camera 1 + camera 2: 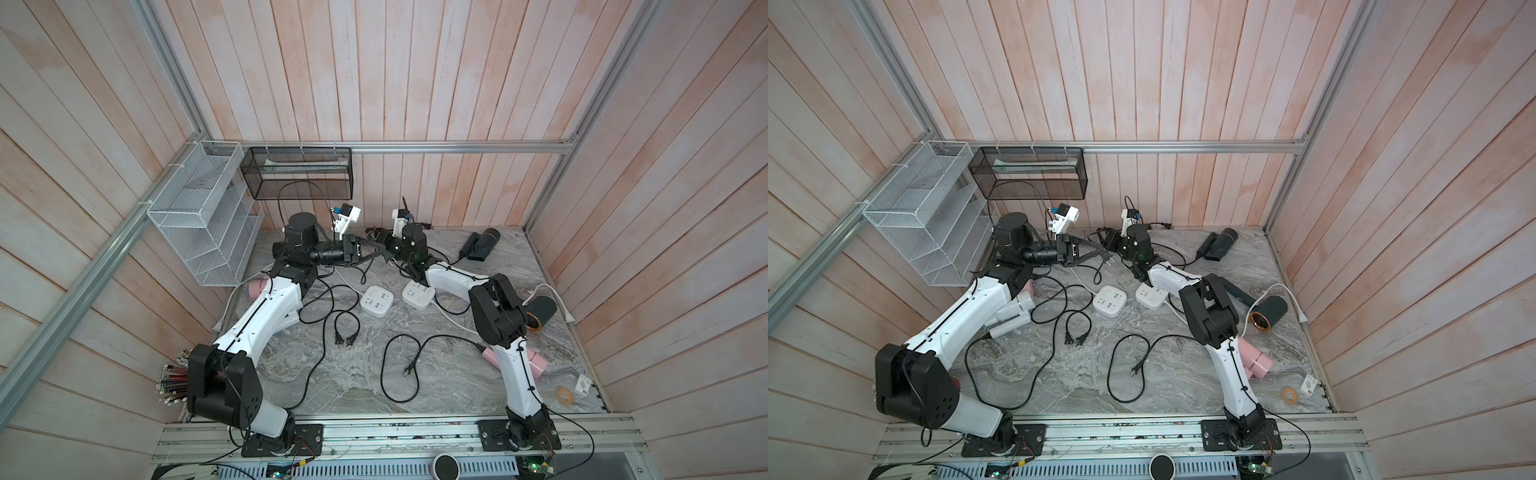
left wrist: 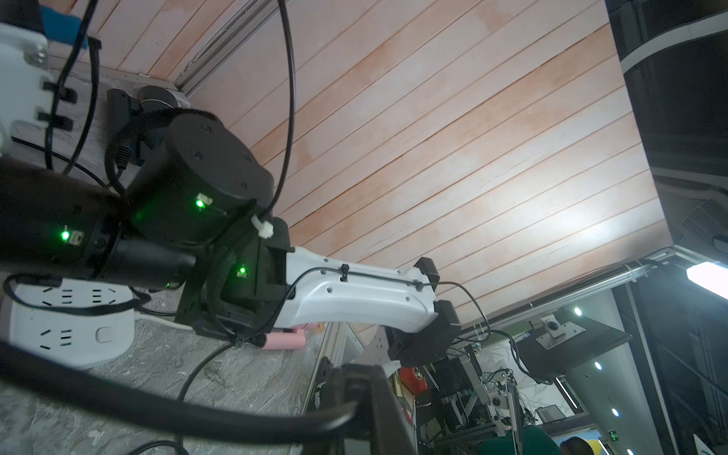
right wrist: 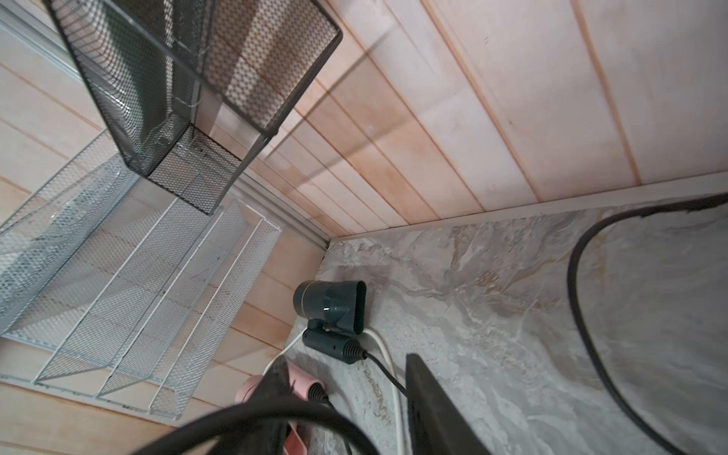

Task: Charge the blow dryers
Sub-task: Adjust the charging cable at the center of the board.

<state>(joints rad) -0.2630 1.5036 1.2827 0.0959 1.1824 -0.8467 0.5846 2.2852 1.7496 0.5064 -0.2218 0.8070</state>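
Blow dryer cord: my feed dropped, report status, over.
Left gripper shut on black cord. Right gripper open beside it. Plug unplugged. Loose cords around power strips.

Matt stone-look tabletop (image 1: 353, 374), smooth white plastic power strip (image 1: 377, 300) (black metal mesh basket (image 1: 297, 183))

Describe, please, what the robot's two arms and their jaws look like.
Both the left arm and right arm have smooth white shell links between bulky black joint housings. A thin black cable runs clipped along each white shell. The right arm's black joints show green lights. The jaws are black.
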